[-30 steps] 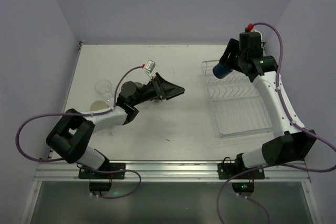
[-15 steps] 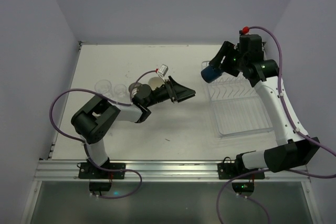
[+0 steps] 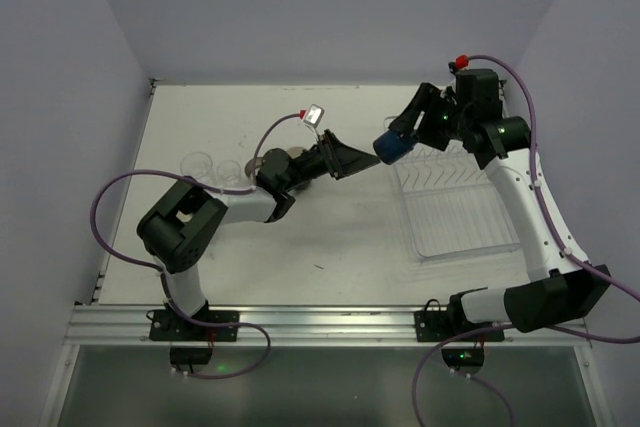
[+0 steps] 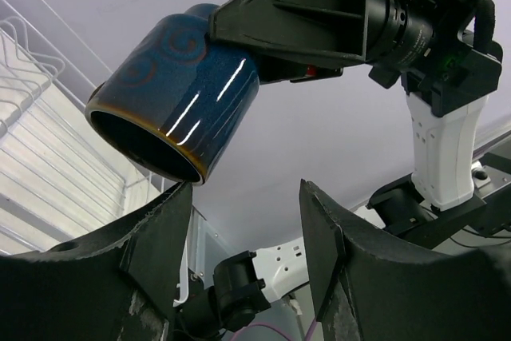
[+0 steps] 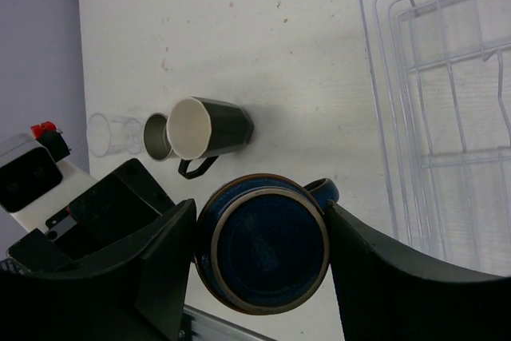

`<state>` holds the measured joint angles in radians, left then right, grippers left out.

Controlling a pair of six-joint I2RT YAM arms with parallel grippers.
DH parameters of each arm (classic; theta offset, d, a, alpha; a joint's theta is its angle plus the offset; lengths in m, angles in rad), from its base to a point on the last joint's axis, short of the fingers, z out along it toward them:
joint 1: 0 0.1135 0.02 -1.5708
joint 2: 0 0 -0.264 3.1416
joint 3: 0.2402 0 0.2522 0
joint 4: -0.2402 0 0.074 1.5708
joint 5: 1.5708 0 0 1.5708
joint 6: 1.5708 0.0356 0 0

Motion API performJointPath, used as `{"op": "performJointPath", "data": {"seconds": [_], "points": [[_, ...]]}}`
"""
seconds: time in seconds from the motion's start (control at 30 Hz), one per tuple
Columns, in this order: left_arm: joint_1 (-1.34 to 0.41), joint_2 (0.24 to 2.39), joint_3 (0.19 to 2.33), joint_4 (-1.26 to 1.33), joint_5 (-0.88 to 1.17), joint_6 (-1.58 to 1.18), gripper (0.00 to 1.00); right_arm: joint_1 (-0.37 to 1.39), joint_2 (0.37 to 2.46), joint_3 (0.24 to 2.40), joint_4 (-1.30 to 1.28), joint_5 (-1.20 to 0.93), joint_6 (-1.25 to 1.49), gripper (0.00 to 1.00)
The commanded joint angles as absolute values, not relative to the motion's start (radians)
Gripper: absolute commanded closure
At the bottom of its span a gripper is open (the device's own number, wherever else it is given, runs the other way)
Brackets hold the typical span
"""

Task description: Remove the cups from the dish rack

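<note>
My right gripper [image 3: 398,139] is shut on a blue mug [image 3: 391,146] and holds it in the air, just left of the white wire dish rack [image 3: 455,209]. In the right wrist view the mug [image 5: 263,255] sits between my fingers [image 5: 164,265], its handle to the right. My left gripper [image 3: 350,159] is open and empty, raised, its tips just left of the mug. In the left wrist view the mug [image 4: 180,93] hangs mouth-down just above my left finger [image 4: 156,253]. No cups show in the rack.
On the table's left stand a dark mug with a cream inside [image 5: 206,128], a small grey cup [image 5: 157,137] and clear glasses [image 5: 105,133], also in the top view [image 3: 198,165]. The rack's wires [image 4: 32,149] lie far left in the left wrist view.
My right gripper has carried the blue mug left, off the rack's back corner. My left gripper has risen and swung right until its tips are at the mug.
</note>
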<state>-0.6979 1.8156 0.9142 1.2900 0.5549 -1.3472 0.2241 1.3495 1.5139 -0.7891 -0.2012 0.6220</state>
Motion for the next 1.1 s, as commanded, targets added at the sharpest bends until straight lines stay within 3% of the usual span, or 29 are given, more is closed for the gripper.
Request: {"op": "performJointPath", "data": {"seconds": [0.0, 0.5, 0.67, 0.93, 1.07], "points": [[-0.698, 1.809, 0.946, 1.611, 0.569, -1.292, 0.40, 0.229, 1.310, 1.519, -0.741, -0.275, 0.644, 1.00], [-0.693, 1.784, 0.959, 1.562, 0.525, -1.250, 0.41, 0.238, 1.293, 1.483, -0.693, -0.365, 0.684, 1.00], [-0.693, 1.770, 0.940, 1.562, 0.470, -1.265, 0.56, 0.244, 1.292, 1.450, -0.657, -0.393, 0.724, 1.00], [-0.687, 1.769, 0.917, 1.620, 0.440, -1.319, 0.70, 0.256, 1.269, 1.379, -0.577, -0.429, 0.790, 1.00], [-0.677, 1.763, 0.905, 1.641, 0.454, -1.354, 0.86, 0.259, 1.246, 1.339, -0.545, -0.446, 0.816, 1.00]]}}
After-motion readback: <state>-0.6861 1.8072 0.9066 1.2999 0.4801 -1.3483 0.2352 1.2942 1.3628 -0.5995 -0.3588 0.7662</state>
